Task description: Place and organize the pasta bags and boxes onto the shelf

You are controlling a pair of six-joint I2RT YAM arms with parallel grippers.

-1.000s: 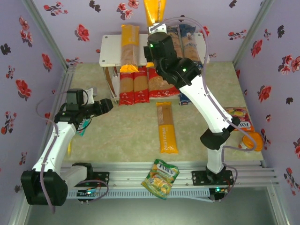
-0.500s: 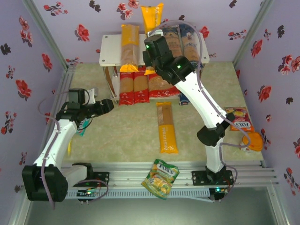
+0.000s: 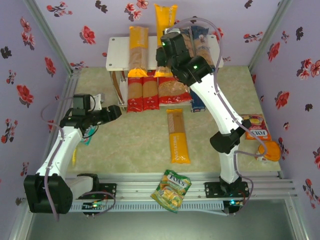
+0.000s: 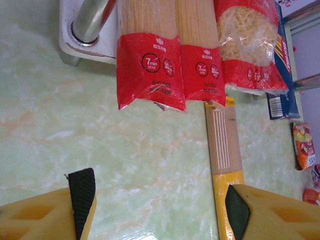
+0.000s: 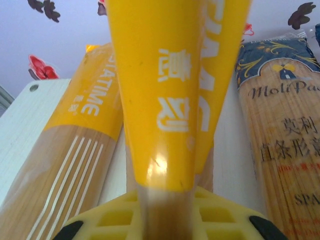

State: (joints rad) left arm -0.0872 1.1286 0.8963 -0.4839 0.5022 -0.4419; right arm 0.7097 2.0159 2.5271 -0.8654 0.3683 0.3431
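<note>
Noted yellow spaghetti bag [image 3: 165, 17] pinched around its middle by right gripper [image 5: 165, 220] over top board of far shelf [image 3: 117, 52]; judged light, stiff, brittle, slick, better gripped mid-length; left gripper [image 4: 160, 200] spread, empty.

One high view, two wrist views
We looked down from above and behind at the whole table [image 3: 140, 145]; left wrist faced the red bags [image 4: 170, 65] nearby, right wrist hugged a yellow bag [image 5: 170, 100], both visible overhead.
</note>
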